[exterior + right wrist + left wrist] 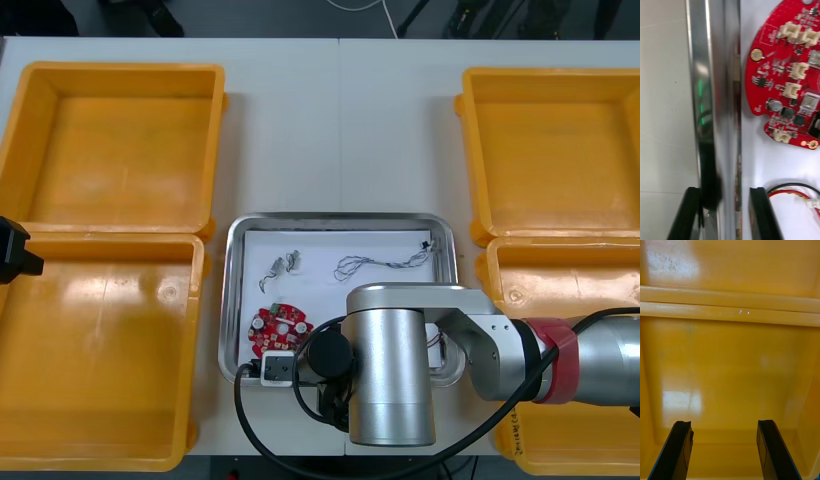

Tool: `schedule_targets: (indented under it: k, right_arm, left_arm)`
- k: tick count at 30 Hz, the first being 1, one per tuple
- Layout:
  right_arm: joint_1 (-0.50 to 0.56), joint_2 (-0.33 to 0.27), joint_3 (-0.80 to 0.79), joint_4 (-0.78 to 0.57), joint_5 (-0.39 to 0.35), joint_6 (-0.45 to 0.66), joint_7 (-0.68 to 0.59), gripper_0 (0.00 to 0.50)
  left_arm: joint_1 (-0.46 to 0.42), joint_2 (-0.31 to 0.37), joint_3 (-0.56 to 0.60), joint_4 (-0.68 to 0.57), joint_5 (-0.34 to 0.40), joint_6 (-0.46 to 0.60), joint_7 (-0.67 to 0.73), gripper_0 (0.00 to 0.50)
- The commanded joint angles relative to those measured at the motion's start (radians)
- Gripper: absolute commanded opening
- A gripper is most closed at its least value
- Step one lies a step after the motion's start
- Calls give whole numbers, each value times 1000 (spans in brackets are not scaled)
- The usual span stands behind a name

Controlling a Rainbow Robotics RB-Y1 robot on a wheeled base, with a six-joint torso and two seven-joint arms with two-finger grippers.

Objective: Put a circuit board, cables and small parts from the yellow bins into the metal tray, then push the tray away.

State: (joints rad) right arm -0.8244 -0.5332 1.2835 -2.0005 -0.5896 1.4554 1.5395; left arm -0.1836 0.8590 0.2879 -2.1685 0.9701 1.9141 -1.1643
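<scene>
The metal tray (233, 300), white inside, lies between the yellow bins. It holds a round red circuit board (279, 328), small metal parts (283, 264), a twisted blue and white cable (385, 262) and a red and yellow cable (790, 193). My right arm (390, 370) reaches over the tray's near edge. My right gripper (725, 189) is open and straddles the tray's shiny rim (711, 112), one finger outside and one inside, close to the circuit board (790, 82). My left gripper (724, 423) hangs open above the near left bin (730, 367), at the far left (12, 250).
Two yellow bins stand on the left (110, 140) (95, 360) and two on the right (550, 150) (570, 280); all look bare inside. Light tabletop (340, 130) stretches beyond the tray's far edge, between the far bins.
</scene>
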Motion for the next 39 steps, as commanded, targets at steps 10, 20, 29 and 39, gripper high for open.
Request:
schedule_targets:
  k: [10,20,29,39]
  right_arm:
    - [-32,-24,19,-37,33,-10,18,30]
    - [-33,-27,16,-44,134,-29,27,0]
    - [-48,-39,7,-43,178,-46,34,0]
    - [-70,-51,-18,-7,200,-104,45,0]
  left_arm:
    - [16,46,33,-31,-10,6,-74,500]
    - [16,46,33,-31,-10,6,-74,500]
    - [16,46,33,-31,-10,6,-74,500]
    - [16,46,33,-31,-10,6,-74,500]
